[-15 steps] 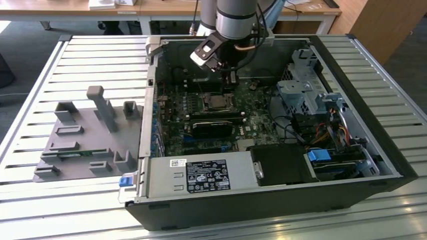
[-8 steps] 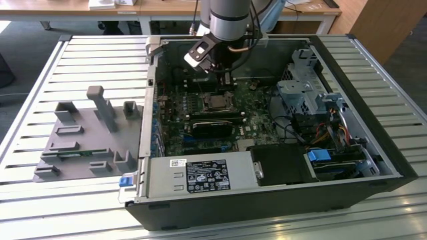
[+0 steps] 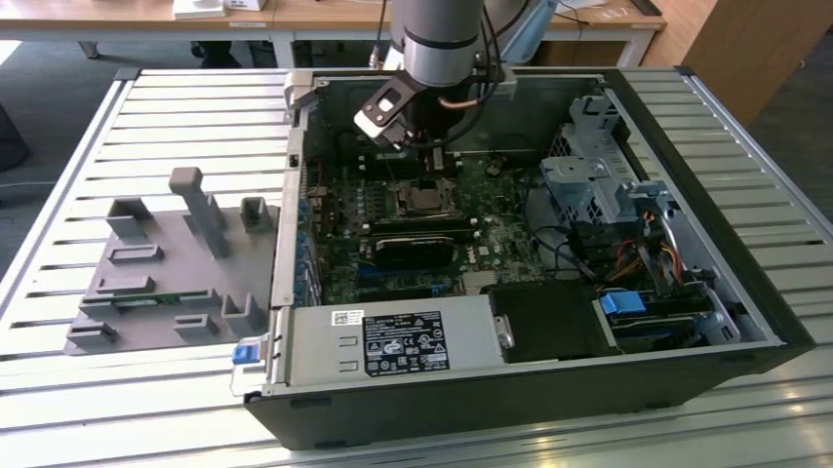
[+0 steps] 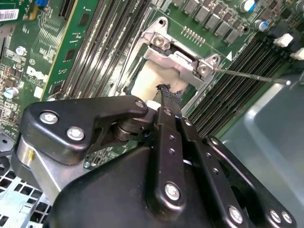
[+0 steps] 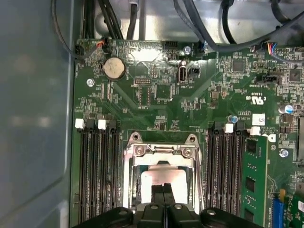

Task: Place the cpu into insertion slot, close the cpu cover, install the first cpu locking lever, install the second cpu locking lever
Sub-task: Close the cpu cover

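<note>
Gripper [image 5: 164, 186] down on cpu [image 5: 164, 175] in socket.
Fingers pinched together, gripping nothing I can see; tips w/in cpu cover [image 5: 161, 151] window.

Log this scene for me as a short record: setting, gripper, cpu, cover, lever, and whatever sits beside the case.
setting: open computer case on a slatted table
gripper: gripper shut, tips down at the cpu in the socket
cpu: cpu lying in the socket, pale top showing
cover: cpu cover frames the cpu; cannot tell if it is fully down
lever: thin locking lever sticks out sideways from the socket
beside case: grey fixture tray, at the exterior view's left
</note>
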Available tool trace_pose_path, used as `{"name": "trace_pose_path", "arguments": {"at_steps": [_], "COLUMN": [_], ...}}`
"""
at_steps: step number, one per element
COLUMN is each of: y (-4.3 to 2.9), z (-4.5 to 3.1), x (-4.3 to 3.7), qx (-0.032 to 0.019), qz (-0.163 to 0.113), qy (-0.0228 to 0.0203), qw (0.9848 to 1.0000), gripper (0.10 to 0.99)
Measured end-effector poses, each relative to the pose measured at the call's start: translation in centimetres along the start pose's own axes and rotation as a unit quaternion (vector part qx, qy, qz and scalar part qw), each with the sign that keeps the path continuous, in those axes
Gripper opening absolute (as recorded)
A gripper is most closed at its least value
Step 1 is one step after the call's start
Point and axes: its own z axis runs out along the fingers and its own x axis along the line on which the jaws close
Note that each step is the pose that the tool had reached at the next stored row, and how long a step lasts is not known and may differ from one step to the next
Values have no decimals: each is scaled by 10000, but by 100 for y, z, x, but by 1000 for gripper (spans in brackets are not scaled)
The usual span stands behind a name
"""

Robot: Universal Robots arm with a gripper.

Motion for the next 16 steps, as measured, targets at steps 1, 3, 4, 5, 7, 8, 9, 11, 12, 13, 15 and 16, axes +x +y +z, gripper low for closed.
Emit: {"name": "trace_pose_path", "arguments": {"at_steps": [1,3,4,5,7,8,9,11,12,13,15,16], "y": [-12,-43,-60,-77,-101,-110,-118,-133,-138,-140,-143,-145], "z": [4,16,23,30,43,48,54,66,73,79,92,99], "x": [0,1,1,1,1,1,2,2,2,2,2,2], "qx": [0,1,0,0,0,0,0,1,1,0,1,0], "qz": [0,0,0,0,0,0,0,-1,0,0,0,0], "qy": [0,0,0,0,0,0,0,-1,0,0,-1,0], "qw": [10000,10000,10000,10000,10000,10000,10000,10000,10000,10000,10000,10000], "gripper": [118,118,118,118,118,118,118,118,118,118,118,118]}}
